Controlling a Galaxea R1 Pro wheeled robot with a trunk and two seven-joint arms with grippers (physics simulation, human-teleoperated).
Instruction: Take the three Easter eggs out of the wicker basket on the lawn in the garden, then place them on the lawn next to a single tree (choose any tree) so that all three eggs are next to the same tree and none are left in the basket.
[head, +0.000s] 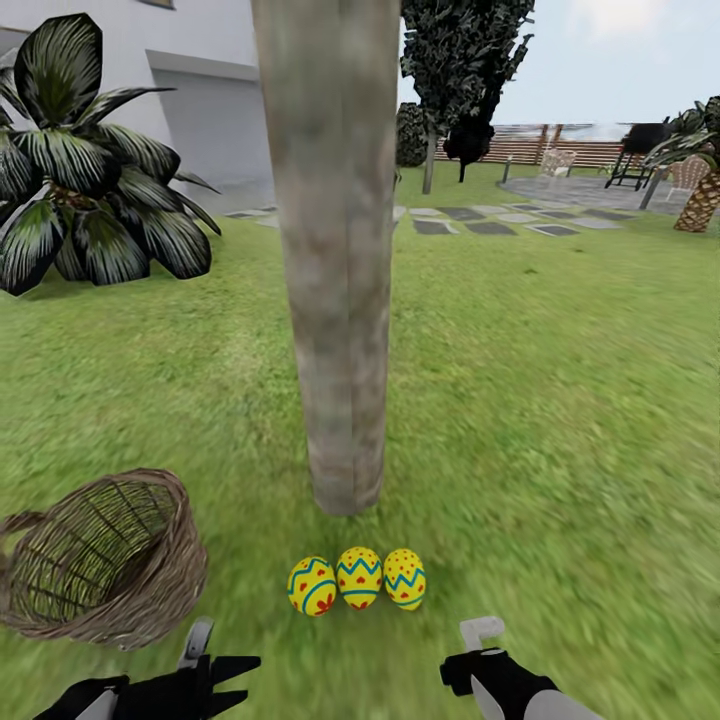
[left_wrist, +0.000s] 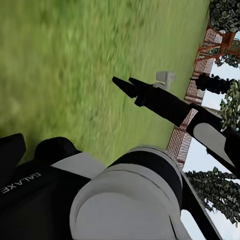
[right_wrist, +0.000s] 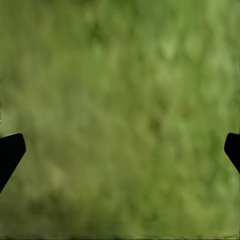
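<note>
my left gripper (head: 215, 665) sits low at the near edge of the head view, holding nothing; its opening width cannot be determined. my right gripper (right_wrist: 120, 150) is spread wide, fingertips at opposite borders of the wrist view, nothing but grass between them. just beyond both grippers, three easter eggs (head: 357, 578) stand in one row on the lawn (head: 560, 400), each touching its neighbour, long axes upright, narrow ends up. count: three eggs, one row. to their left stands one wicker basket (head: 100, 560), upright, mouth facing up. directly behind the eggs rises one tree (head: 335, 260), trunk vertical. farther off: a stepping-stone path (head: 500, 222) and a fence (head: 560, 150).
</note>
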